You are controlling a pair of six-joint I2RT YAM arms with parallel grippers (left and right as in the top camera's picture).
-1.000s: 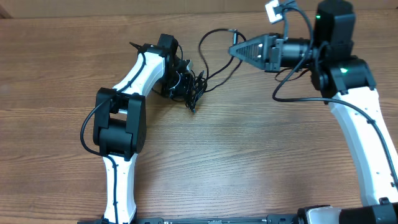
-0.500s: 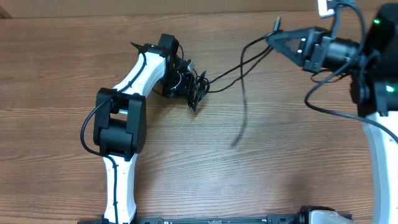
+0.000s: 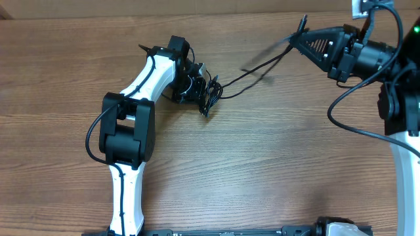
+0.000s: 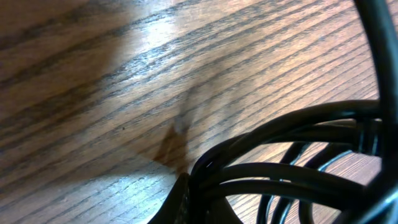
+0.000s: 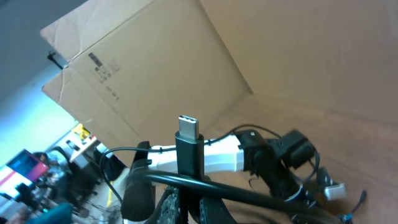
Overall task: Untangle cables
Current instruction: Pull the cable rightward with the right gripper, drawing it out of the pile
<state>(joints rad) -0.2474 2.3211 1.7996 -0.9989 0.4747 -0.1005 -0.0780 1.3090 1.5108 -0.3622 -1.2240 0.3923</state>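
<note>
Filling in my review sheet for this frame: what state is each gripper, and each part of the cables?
left gripper: shut on the knot, down at the table.
right gripper: shut on the strand just below its plug.
knot: bunched, not yet untangled.
strand: stretched from knot to right gripper, blurred.
plug: bare, sticking up past the gripper.

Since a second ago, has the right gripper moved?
Yes. The right gripper has pulled away from the cable knot, toward the right side of the table.
</note>
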